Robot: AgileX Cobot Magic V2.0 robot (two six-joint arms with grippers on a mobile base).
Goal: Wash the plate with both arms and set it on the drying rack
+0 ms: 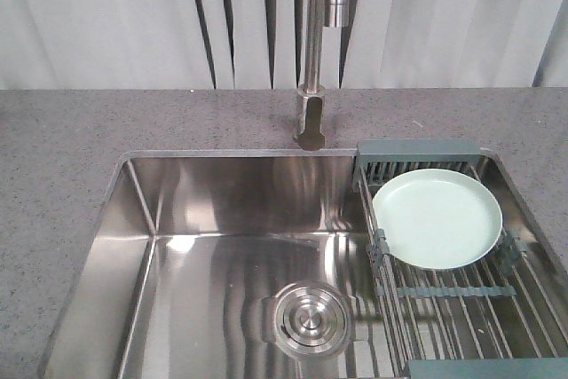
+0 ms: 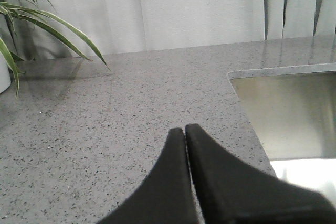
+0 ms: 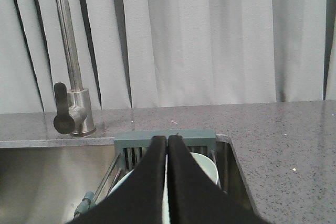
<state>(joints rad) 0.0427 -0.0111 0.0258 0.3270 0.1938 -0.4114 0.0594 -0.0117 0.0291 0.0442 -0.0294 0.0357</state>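
Note:
The pale mint-green plate [image 1: 437, 217] lies flat on the drying rack [image 1: 417, 150] at the right end of the sink; in the right wrist view only an edge of the plate [image 3: 207, 165] shows behind my fingers, in front of the rack's grey-blue end bar [image 3: 194, 138]. My right gripper [image 3: 167, 139] points level, short of the plate, shut, with nothing held. Over the speckled counter left of the sink, my left gripper [image 2: 185, 129] is shut and empty. Neither gripper appears in the front view.
A steel sink basin [image 1: 222, 246] with a round drain [image 1: 308, 317] lies left of the rack. The faucet [image 1: 312, 51] rises behind it, its lever [image 3: 64, 114] toward the basin. A potted plant's leaves [image 2: 31, 24] hang at the counter's far left. Curtains close off the back.

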